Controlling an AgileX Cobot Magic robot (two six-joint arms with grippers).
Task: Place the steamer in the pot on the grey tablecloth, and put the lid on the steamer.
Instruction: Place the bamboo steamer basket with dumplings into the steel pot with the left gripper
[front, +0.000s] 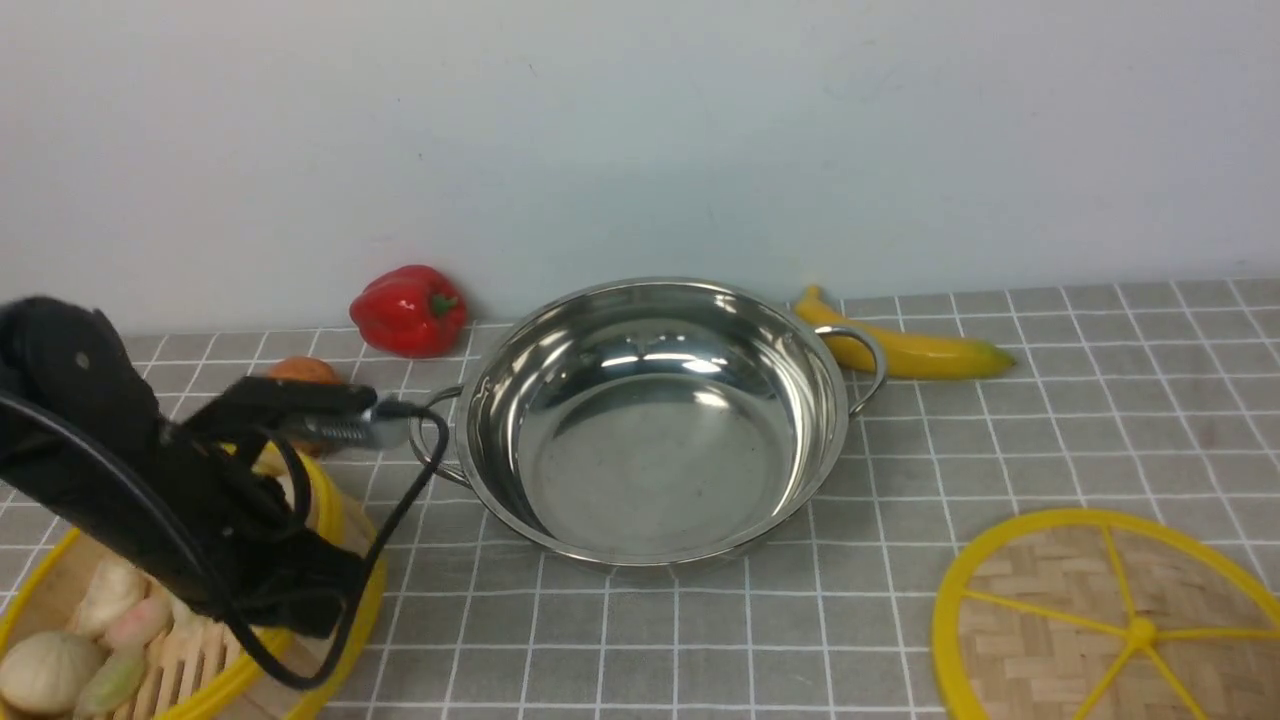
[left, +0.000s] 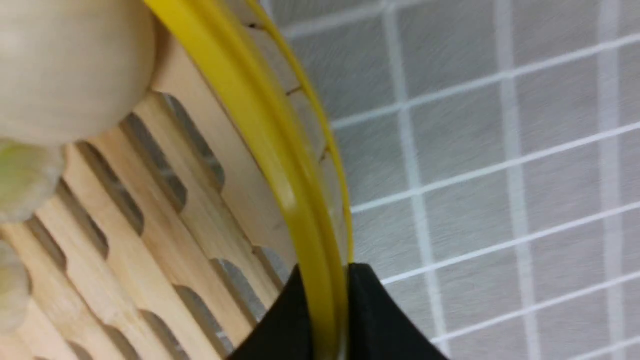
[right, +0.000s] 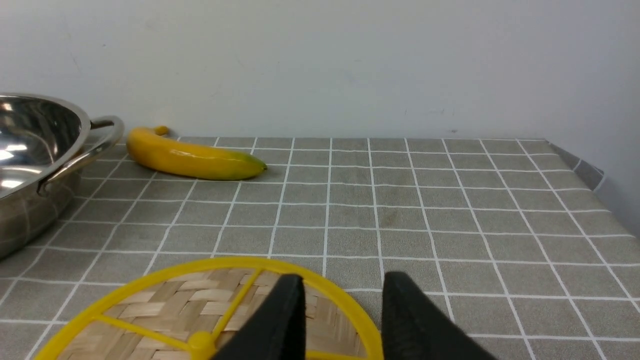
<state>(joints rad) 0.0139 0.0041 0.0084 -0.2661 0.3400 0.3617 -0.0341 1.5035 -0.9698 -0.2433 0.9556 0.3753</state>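
Front view, pot (front: 650, 440) empty, left hand (left: 327, 274) pinching seemingly bun-filled steamer (left: 235, 85), right hand (right: 342, 287) spread

The left arm (front: 110, 440) comes in at the near left of the scene, a black bulk slanting downward and to the right, with its wrist tipped low. The left gripper (left: 327, 275) at its end is clamped tight, one finger inside and one outside the yellow rim of the steamer (left: 250, 100). At the near right, the right gripper (right: 344, 282) is held above the table, its fingers pointing toward the far side and its jaws standing apart.
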